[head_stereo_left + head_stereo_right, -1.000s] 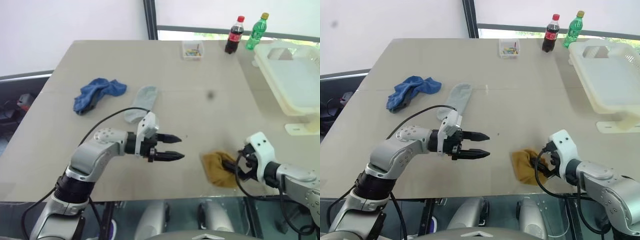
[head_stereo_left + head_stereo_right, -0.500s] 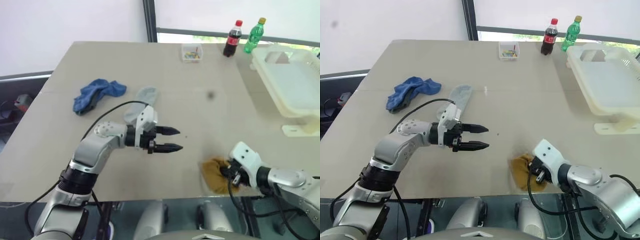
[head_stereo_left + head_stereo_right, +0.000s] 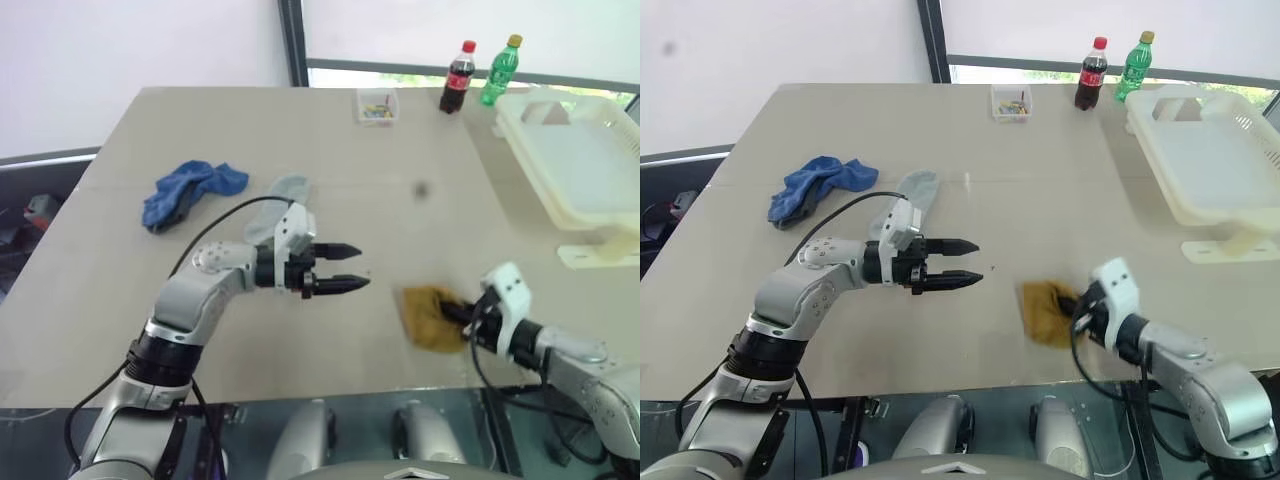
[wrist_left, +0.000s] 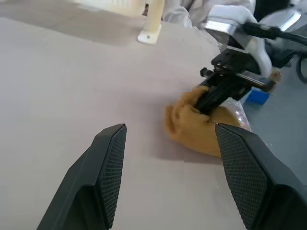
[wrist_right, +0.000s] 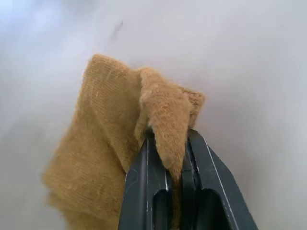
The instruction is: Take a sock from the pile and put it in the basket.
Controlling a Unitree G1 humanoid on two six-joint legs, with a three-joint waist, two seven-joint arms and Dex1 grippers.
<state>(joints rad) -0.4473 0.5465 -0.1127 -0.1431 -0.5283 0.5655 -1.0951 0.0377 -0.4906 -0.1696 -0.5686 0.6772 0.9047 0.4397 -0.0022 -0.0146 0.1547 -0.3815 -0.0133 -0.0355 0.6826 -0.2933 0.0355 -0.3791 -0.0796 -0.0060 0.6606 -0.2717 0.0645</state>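
Beige tabletop fills the scene, backed by a white wall and a window edge. On its near side the right gripper has its fingers clenched on a raised fold of the mustard-yellow sock; the pinch takes only a ridge of knit, and the rest of the sock lies crumpled on the surface, so it looks gripped but not yet lifted. The left gripper hangs above the tabletop with its fingers released and nothing between them, pointing toward the sock from well apart, seemingly just waiting. Farther back on the left lie the other socks of the pile, a dark blue sock bunched up and a pale grey-blue sock partly behind the left arm. The white basket stands at the far right, well apart from the sock, and looks empty inside. A small clear box of coloured bits sits at the far edge, beside a cola bottle and a green bottle.
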